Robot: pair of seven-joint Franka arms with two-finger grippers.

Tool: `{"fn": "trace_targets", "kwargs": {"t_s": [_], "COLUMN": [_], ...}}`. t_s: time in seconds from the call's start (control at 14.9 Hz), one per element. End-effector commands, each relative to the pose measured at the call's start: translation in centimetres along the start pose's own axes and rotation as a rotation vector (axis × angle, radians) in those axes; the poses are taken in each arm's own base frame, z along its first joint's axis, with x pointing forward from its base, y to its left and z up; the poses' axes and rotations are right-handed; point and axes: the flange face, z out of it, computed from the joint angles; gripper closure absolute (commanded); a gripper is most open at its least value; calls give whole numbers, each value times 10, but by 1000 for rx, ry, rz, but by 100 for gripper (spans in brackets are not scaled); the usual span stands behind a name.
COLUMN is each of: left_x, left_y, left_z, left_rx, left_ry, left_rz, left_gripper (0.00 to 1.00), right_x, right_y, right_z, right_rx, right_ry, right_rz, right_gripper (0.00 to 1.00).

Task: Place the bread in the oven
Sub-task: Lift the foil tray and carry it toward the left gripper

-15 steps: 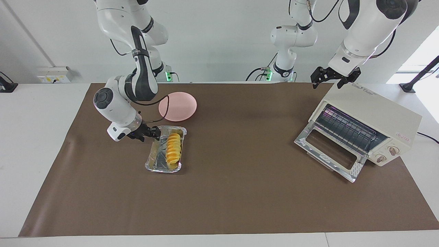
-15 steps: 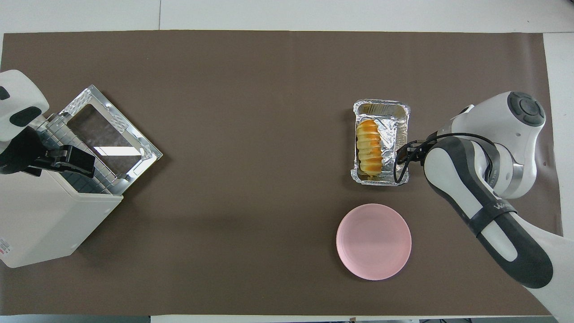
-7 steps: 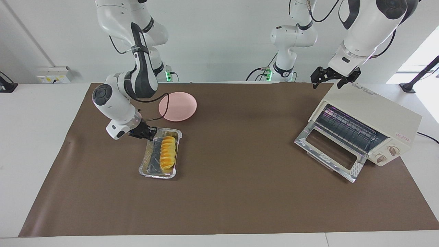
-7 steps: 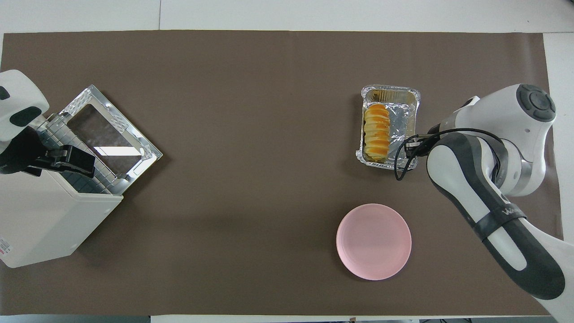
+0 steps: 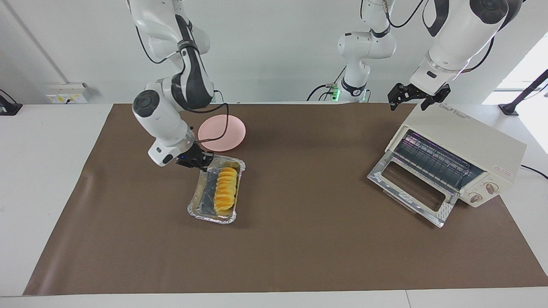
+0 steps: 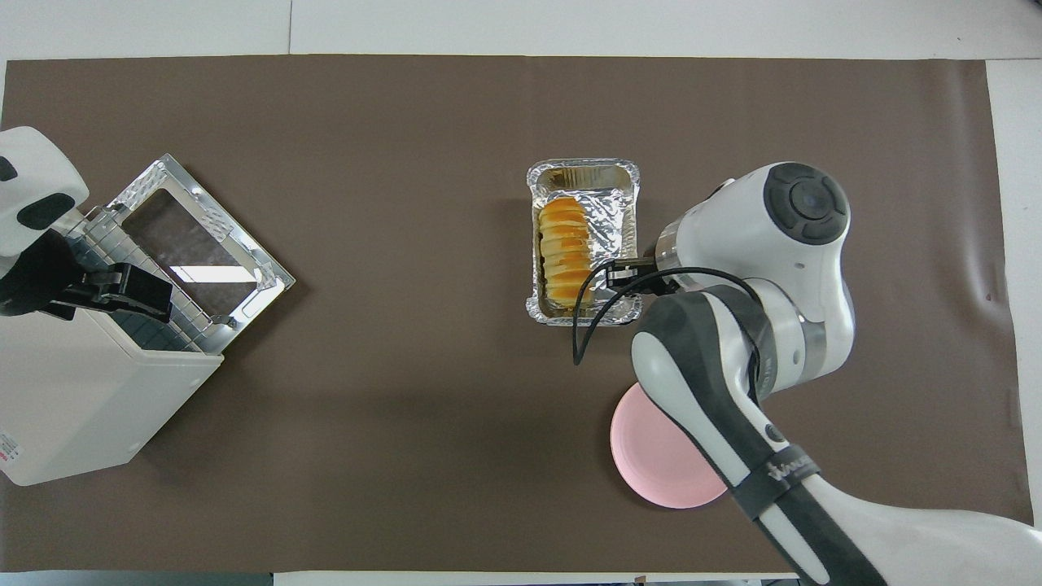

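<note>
Two arms: both at the surface, one working and one waiting.
Right tool [image 5: 201, 161]: pressed shut on the rim of the foil tray [image 5: 195, 204], at the tray's end nearest the robots.
Left tool [image 5: 414, 96]: fingers spread, holding nothing, waiting over the oven's top edge.
Bread [image 5: 225, 191]: ridged yellow-orange loaf lying lengthwise in the foil tray, near the surface's middle, well apart from the oven.
Oven [image 5: 464, 147]: cream-white toaster oven at the left arm's end, glass door dropped open, wire rack bare.
Progress: door open and tray gripped; the carry to the oven is under way and the placing on the rack looks still to do.
Pink plate [image 5: 229, 128]: bare, just beside the tray, nearer the robots.
Surface [image 5: 299, 239]: brown mat over a white top.
Room: plain white wall, cables, a wall socket box.
</note>
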Motion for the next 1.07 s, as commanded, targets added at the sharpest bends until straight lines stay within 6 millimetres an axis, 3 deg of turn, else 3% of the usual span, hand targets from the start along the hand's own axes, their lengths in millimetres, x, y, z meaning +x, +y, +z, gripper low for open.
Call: {"fn": "trace_targets", "kwargs": {"t_s": [0.0,0.13,0.47,0.54,0.6,0.67,0.74,0.87,1.0], "left_x": [-3,-4,-6,-6,-5,-3,-2,4,11], "left_y": [-5,-4,0,0,0,0,-1,1,7], "left_z": [-4,-4,-4,-5,-6,-6,-7,-9,-15], "left_rx": [14,15,7,4,3,2,1,-23,-36], "left_ry": [11,5,4,8,16,25,37,68,106], "left_rz": [-3,-1,11,14,11,10,4,2,11], "left_gripper": [0,0,0,0,0,0,0,0,0], "right_x": [0,-6,-16,-21,-21,-21,-20,-13,2], "right_y": [-34,-63,-85,-91,-91,-91,-92,-81,-49], "right_z": [27,50,74,77,78,77,74,59,12], "right_rx": [28,52,54,54,55,55,51,21,-3], "right_ry": [34,58,61,60,66,66,64,38,23], "right_rz": [-48,-72,-54,-64,-64,-65,-71,-95,-116], "right_gripper": [100,100,100,90,59,5,0,0,0]}}
